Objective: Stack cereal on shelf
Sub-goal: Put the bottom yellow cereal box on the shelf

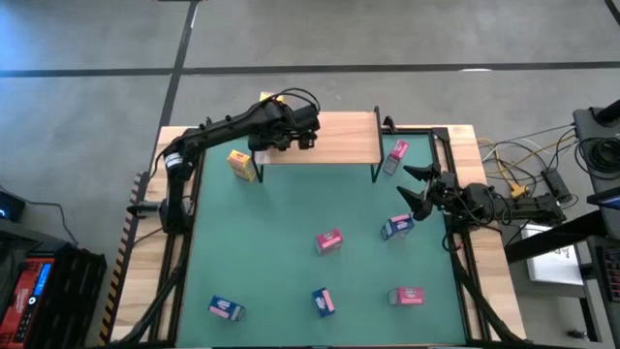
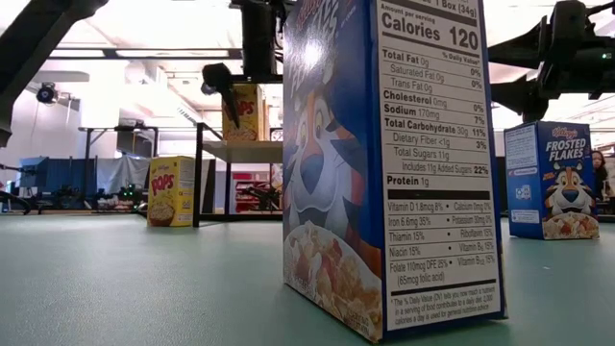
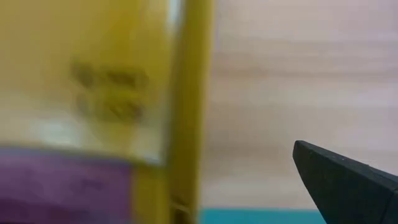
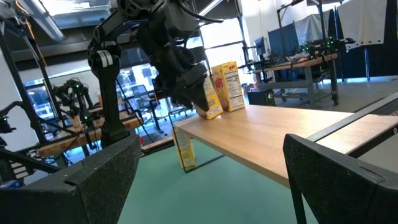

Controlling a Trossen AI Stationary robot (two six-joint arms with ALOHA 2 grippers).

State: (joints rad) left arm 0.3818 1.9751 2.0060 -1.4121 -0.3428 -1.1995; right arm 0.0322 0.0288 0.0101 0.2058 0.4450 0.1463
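Note:
The shelf stands at the mat's far edge. My left gripper is open over its left part. One finger shows, with bare wood between it and a yellow cereal box standing on the board. A second yellow box stands behind it. A third yellow box stands on the mat by the shelf's left leg. My right gripper hangs open at the table's right side, above a blue box. The left gripper's other finger is hidden.
A pink box lies by the shelf's right end. On the mat are a pink box, a blue box, a blue box and a pink box. Cables and gear lie right of the table.

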